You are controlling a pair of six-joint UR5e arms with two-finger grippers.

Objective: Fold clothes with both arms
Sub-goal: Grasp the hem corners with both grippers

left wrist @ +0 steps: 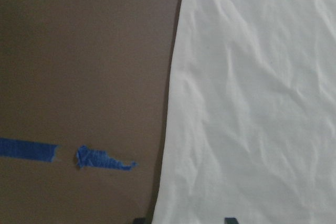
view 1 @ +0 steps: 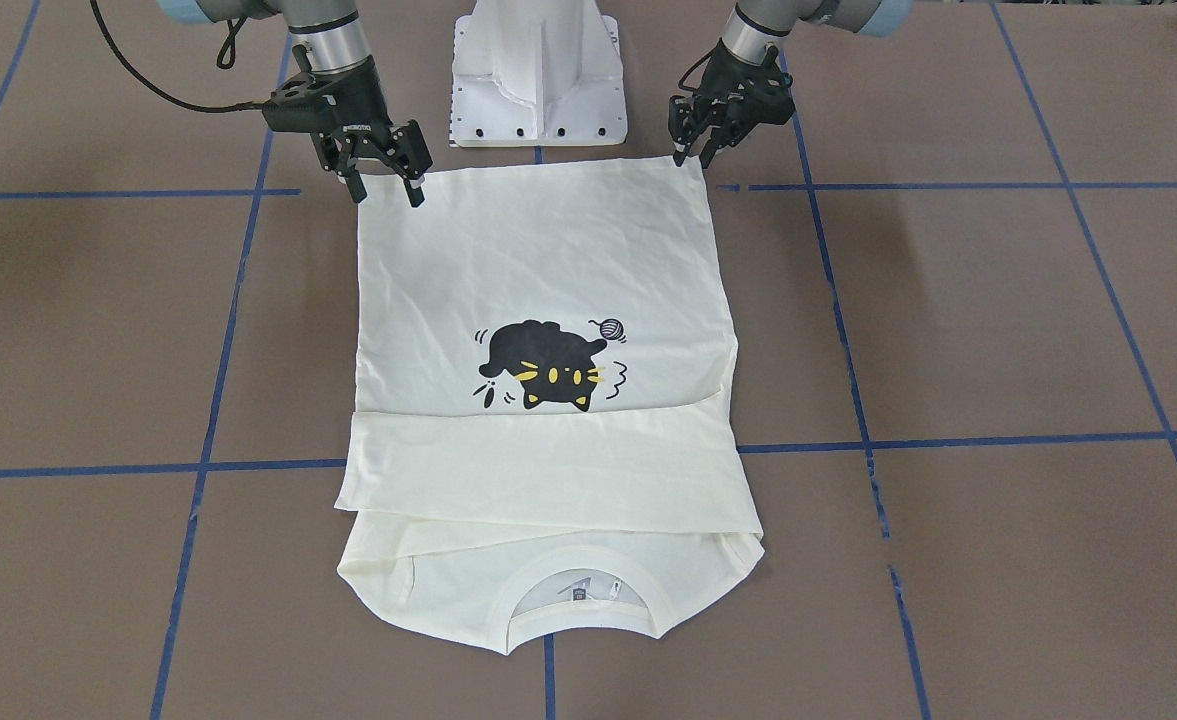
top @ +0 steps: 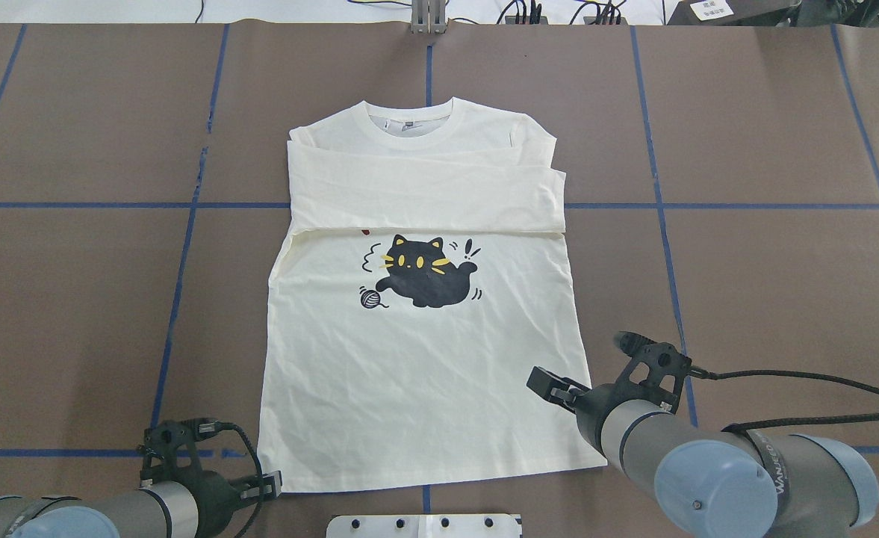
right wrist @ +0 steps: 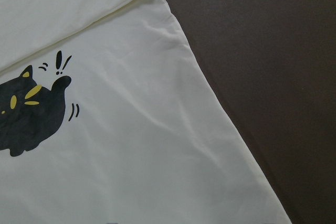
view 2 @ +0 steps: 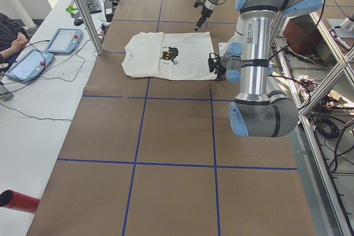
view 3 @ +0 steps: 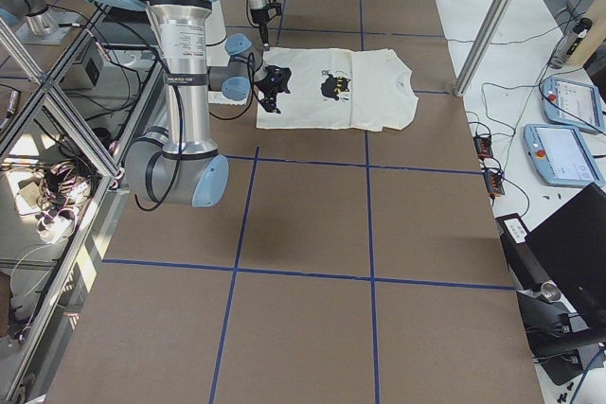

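Brown table [view 1: 998, 320] crossed by blue tape lines [view 1: 948, 440]. A cream shirt [view 1: 548, 260] lies flat at its middle, cat print [view 1: 548, 372] up, body [view 1: 548, 470] folded in a band across the chest, hem toward the robot. The right tool [view 1: 386, 192] hangs open at one hem corner and the left tool [view 1: 693, 158] open at the other. Neither holds anything.
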